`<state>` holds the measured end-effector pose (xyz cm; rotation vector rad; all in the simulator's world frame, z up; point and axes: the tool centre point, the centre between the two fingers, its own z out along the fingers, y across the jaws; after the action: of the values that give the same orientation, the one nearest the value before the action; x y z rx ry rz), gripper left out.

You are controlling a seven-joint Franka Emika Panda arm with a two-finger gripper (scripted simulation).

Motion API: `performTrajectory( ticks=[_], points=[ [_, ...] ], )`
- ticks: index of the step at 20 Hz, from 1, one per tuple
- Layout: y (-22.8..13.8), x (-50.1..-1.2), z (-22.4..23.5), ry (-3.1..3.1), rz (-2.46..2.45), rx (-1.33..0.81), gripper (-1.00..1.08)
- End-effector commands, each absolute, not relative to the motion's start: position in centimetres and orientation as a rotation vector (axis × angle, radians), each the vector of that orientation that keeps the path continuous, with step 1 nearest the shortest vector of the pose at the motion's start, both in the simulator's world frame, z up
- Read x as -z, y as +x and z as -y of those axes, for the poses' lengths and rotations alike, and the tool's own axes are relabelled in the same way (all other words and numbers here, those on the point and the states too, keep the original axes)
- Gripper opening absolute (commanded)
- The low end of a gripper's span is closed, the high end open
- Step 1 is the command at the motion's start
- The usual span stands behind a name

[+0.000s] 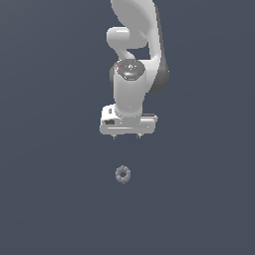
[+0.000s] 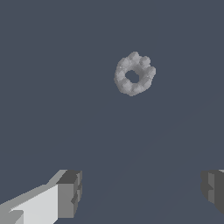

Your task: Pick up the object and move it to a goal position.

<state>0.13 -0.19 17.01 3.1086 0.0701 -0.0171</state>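
gear-like ring (image 1: 123, 174), item one: small, grey, with a bumpy toothed rim and a round hole through the middle. lies flat on the dark slate-blue floor (image 1: 45, 199), alone, touching nothing. in the exterior view it sits below the arm's hand, near it but clearly apart, roughly in line with the hand's middle and a shade toward the exterior view's left. in the wrist view the same ring (image 2: 134, 74) shows larger, knobbly all round, hole plainly visible, lying ahead of the fingertips and not between them.

gripper (image 1: 126, 136), item two: white, boxy body, two short dark-tipped fingers pointing down at the floor. it hangs above the surface, not touching the ring. the wrist view shows one finger (image 2: 68, 194) with a grey pad on a white body at one side and the other finger's pad at the opposite edge, a wide stretch of bare floor between them. jaws spread wide, nothing held.

arm (image 1: 134, 74), item three: white with dark grey sections, reaching down from the top of the exterior view, wrist turned so the hand faces straight down.

surface, item four: plain, even dark blue-grey, no markings that i can make out in either view.
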Motion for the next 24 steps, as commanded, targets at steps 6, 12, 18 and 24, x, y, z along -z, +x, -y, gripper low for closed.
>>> performTrajectory(
  ticks=[6,12,18,24],
  points=[
    [0.5,-17.6,-1.0,3.112,-0.117,0.0,1.0],
    [0.9,-18.2,-2.4,3.115,-0.175,-0.02,1.0],
    [0.8,-18.1,-2.3,3.115,-0.171,-0.018,1.0],
    [1.8,-17.6,-2.1,3.113,-0.214,-0.016,1.0]
  ],
)
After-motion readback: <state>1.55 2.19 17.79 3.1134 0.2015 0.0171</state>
